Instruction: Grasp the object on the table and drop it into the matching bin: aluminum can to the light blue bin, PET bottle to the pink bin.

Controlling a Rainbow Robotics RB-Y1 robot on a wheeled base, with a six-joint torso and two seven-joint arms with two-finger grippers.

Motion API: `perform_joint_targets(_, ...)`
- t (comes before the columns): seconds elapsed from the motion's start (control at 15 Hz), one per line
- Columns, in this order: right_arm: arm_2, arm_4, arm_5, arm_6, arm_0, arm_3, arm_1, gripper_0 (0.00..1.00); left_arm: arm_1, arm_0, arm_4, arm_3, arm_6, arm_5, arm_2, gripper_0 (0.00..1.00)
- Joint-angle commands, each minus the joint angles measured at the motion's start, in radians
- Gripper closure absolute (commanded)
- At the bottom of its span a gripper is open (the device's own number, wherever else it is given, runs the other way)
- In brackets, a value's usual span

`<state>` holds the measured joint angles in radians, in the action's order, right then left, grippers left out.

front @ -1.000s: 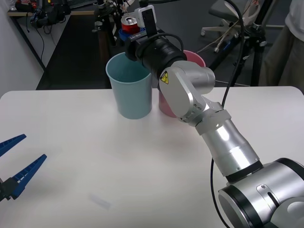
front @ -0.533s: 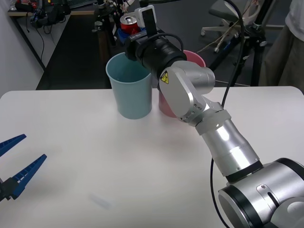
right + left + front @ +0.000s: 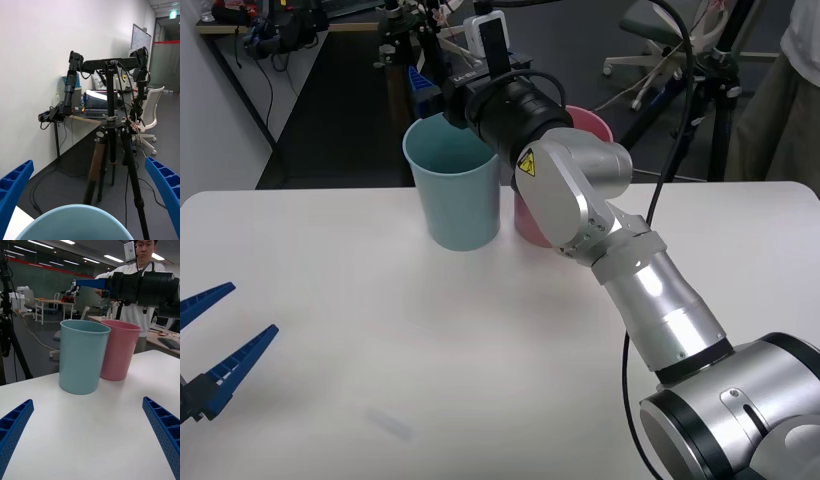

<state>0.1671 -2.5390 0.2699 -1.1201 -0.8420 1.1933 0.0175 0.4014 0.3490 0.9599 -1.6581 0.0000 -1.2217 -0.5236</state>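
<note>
White table [image 3: 380, 330] bare; R claw [image 3: 90, 187] wide open, empty, over light blue bin [image 3: 453, 195]; tripod [image 3: 112, 150] behind.

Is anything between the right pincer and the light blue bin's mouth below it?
Nothing visible. The right pincer hangs open above the tall light blue plastic bin, bare air between. The pink plastic bin stands beside it. The left pincer hovers open, well above the white table.

Non-task items: black tripod [image 3: 112, 150] stands straight ahead of the right claw, beyond it. White office chair [image 3: 148, 116] past the tripod. Desk [image 3: 86, 116] with clutter against the white wall [image 3: 33, 56].
</note>
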Motion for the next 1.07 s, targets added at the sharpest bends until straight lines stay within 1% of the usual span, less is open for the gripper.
perform_joint_targets(0.07, 0.000, -0.001, 0.000, -0.003, 0.000, 0.000, 0.000, 0.00, 0.000, 0.000, 0.000, 0.000, 0.000, 0.000, 0.000, 0.00)
perform_joint_targets(0.47, -0.006, 0.036, 0.006, 0.014, 0.018, 0.014, 0.000, 0.00, 0.000, 0.000, 0.000, 0.000, 0.000, 0.000, 0.000, 0.00)
perform_joint_targets(0.6, -0.011, 0.066, 0.080, 0.029, 0.073, 0.115, 0.000, 0.00, 0.000, 0.000, 0.000, 0.000, 0.000, 0.000, 0.000, 0.00)
perform_joint_targets(0.73, -0.011, 0.115, 0.158, 0.056, 0.136, 0.229, 0.000, 0.00, 0.000, 0.000, 0.000, 0.000, 0.000, 0.000, 0.000, 0.00)
perform_joint_targets(0.8, -0.011, 0.152, 0.199, 0.074, 0.178, 0.292, -0.013, 0.00, 0.000, 0.000, 0.000, 0.000, 0.000, 0.000, 0.000, 0.00)
perform_joint_targets(0.93, -0.023, 0.267, 0.265, 0.177, 0.268, 0.404, -0.056, 0.00, 0.000, 0.000, 0.000, 0.000, 0.000, 0.000, 0.000, 0.00)
perform_joint_targets(1.0, -0.026, 0.302, 0.288, 0.206, 0.300, 0.445, -0.076, 0.00, 0.000, 0.000, 0.000, 0.000, 0.000, 0.000, 0.000, 0.00)
perform_joint_targets(1.07, -0.034, 0.361, 0.321, 0.247, 0.350, 0.506, -0.113, 0.00, 0.000, 0.000, 0.000, 0.000, 0.000, 0.000, 0.000, 0.00)
